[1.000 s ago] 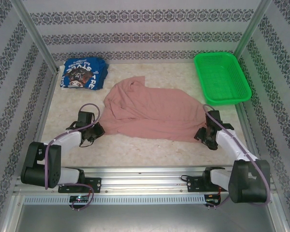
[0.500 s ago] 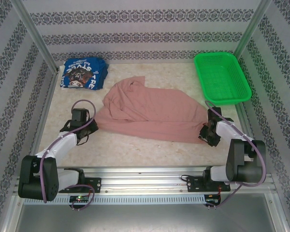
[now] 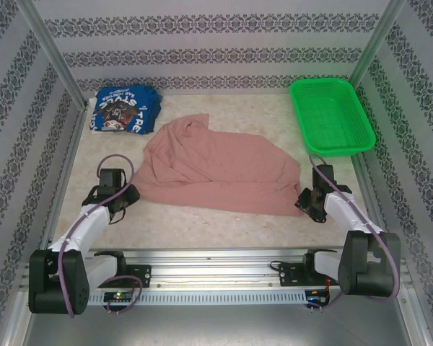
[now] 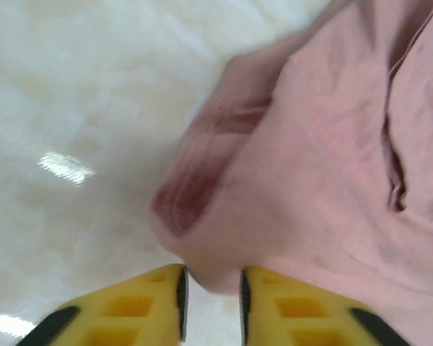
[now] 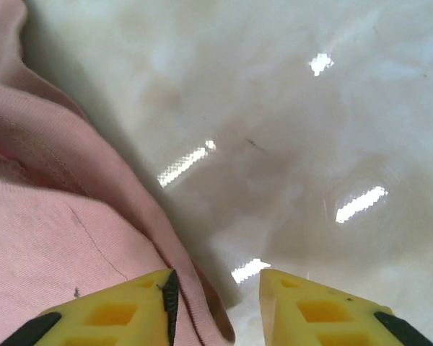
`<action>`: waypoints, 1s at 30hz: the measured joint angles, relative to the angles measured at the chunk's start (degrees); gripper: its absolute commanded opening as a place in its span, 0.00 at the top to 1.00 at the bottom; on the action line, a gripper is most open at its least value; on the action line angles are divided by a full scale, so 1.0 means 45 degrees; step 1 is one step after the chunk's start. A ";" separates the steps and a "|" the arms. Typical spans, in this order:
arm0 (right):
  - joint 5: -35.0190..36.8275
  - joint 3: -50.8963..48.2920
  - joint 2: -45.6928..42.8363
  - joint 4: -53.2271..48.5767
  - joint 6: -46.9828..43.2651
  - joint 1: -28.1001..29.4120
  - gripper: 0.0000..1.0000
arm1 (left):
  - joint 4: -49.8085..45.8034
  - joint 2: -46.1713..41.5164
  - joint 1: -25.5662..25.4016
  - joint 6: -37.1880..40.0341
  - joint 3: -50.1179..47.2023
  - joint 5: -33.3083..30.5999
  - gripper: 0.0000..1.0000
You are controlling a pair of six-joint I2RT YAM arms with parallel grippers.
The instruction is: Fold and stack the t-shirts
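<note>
The dusty pink t-shirt (image 3: 216, 169) lies spread and rumpled across the middle of the table. My left gripper (image 3: 128, 194) is at its lower left corner. In the left wrist view the yellow fingers (image 4: 151, 299) are partly open at a bunched fold of the pink t-shirt (image 4: 310, 180), with mostly bare table in the gap between them. My right gripper (image 3: 307, 202) sits at the shirt's lower right corner, jaws open. There the pink hem (image 5: 50, 216) runs beside the left finger (image 5: 123, 310) and the other finger stands on bare table. The royal blue t-shirt (image 3: 123, 109) lies folded at the back left.
A green mesh basket (image 3: 332, 115) stands at the back right. Patterned walls and metal posts close in the table on three sides. Bare marble-look tabletop (image 3: 224, 223) runs along the front between the arms.
My left gripper has pulled back to the left with the shirt's corner, stretching the pink cloth leftward and flatter. The right gripper has stayed near the right corner.
</note>
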 measured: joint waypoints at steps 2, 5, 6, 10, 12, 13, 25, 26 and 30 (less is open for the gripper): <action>0.0000 0.0000 -0.0146 -0.0121 -0.0010 0.0000 0.54 | -0.0427 -0.0160 0.0010 -0.0083 0.0010 -0.0282 0.19; 0.0000 0.0058 -0.0656 -0.0457 -0.0019 0.0000 0.50 | -0.1341 -0.1098 0.0010 -0.0199 0.0155 -0.0729 0.14; -0.0005 0.0151 -0.0894 -0.0641 -0.0024 0.0000 0.49 | -0.1739 -0.1579 0.0010 -0.0194 0.0359 -0.0899 0.14; 0.0000 0.0709 -0.1894 -0.1200 -0.0170 0.0087 0.47 | -0.2453 -0.2501 -0.0165 -0.0180 0.1817 -0.1098 0.15; 0.0000 0.1064 -0.2370 -0.1384 -0.0248 0.0408 0.45 | -0.2438 -0.2025 -0.0889 -0.0170 0.2803 -0.1205 0.16; 0.0000 0.1205 -0.2506 -0.1438 -0.0272 0.0597 0.45 | -0.2414 -0.1637 -0.1302 -0.0155 0.3215 -0.1185 0.19; -0.0102 0.1749 -0.2691 -0.1666 -0.0918 0.2307 0.27 | -0.1617 0.4809 -0.3201 -0.0083 0.5022 -0.0097 0.46; -0.0141 0.1715 -0.2720 -0.1622 -0.0981 0.2409 0.25 | -0.1447 0.5129 -0.3196 -0.0087 0.5047 -0.0107 0.46; -0.0214 0.1525 -0.3041 -0.1472 -0.1273 0.2939 0.16 | -0.0763 0.5790 -0.3201 -0.0189 0.5071 -0.0087 0.48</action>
